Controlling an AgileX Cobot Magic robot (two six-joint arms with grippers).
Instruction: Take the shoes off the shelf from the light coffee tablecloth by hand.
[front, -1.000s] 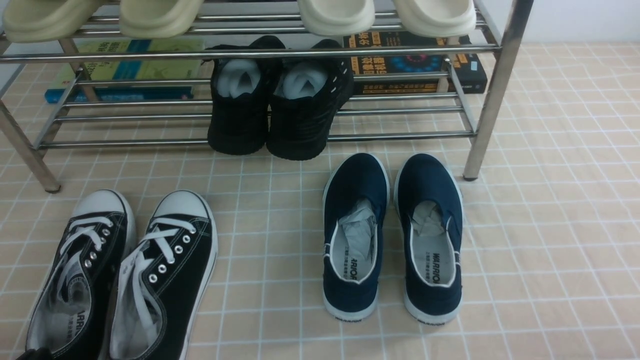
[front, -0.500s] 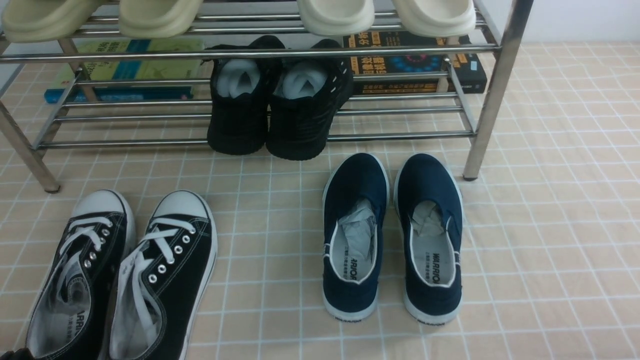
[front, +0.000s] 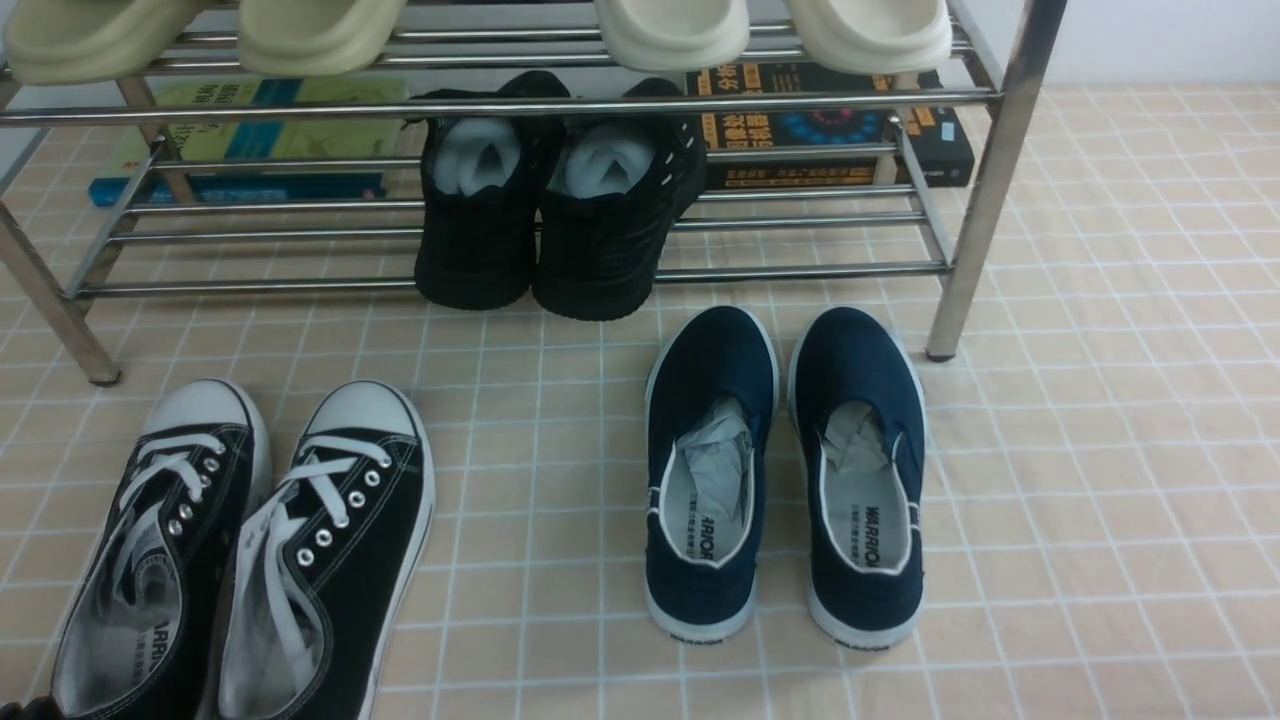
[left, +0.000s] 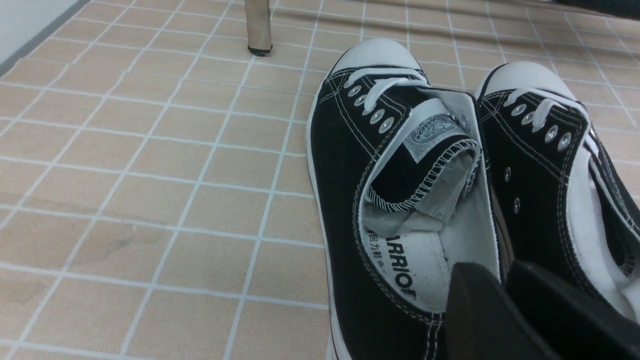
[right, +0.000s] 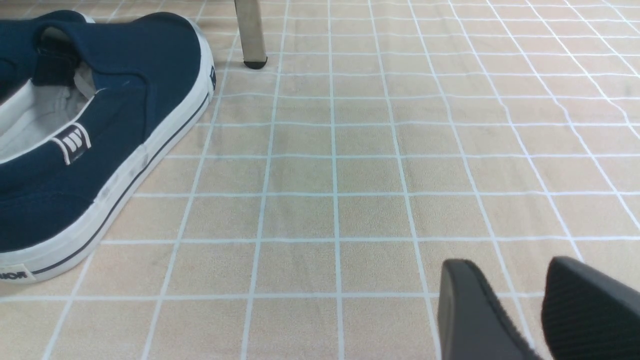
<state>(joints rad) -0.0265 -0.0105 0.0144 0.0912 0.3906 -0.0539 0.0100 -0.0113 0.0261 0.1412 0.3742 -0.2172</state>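
Front view shows sneakers (front: 330, 550) on the cloth (front: 560, 450); left tool (left: 510, 280) slightly open, right tool (right: 505, 265) open.

I read "WARRIOR" on the insole of the right navy slip-on (front: 868, 500), right of centre in front view — and "ARRIO" on the insole of the left black-and-white lace-up sneaker (left: 390, 280), lower right in my left wrist view.

Soft, bright, even light on tablecloth (front: 1130, 450); source cannot be told. Faint shadows around sneakers (front: 350, 540). Glints on chrome rack (front: 985, 200). Gripper fingers (right: 465, 300) blurred in wrist views.
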